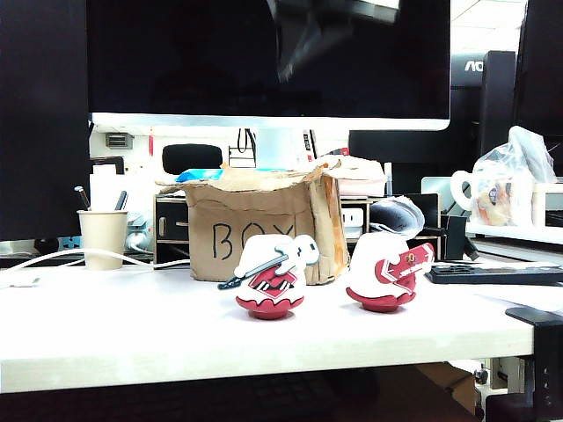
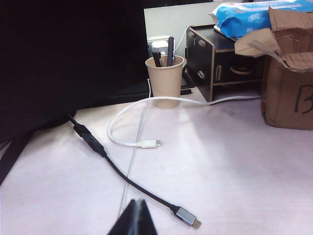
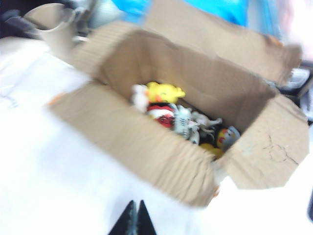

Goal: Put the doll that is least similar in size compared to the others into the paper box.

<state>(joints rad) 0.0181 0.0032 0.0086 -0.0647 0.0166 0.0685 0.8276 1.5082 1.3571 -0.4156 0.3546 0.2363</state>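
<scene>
- Overhead, in the exterior view, a blurred dark arm hangs against the black monitor, above the crumpled brown paper box marked "BOX"; which arm it is cannot be told from that view alone.
- The right gripper looks steeply down into the open box from above its near wall; its two dark fingertips are pressed together, with nothing between them.
- Inside the box, among a yellow toy and other small coloured figures, lies a tiny pale grey-white doll with thin limbs; the picture is blurred, so its exact pose is unclear.
- The left gripper sits low over the white table, pointing level toward a beige paper cup holding pens; its fingertips meet in a closed point, gripping nothing.
- Ahead of it a black cable and a white cable lie on the table, the box corner off to one side.
- Two egg-shaped white dolls with red bases stand on the table just in front of the box.
</scene>
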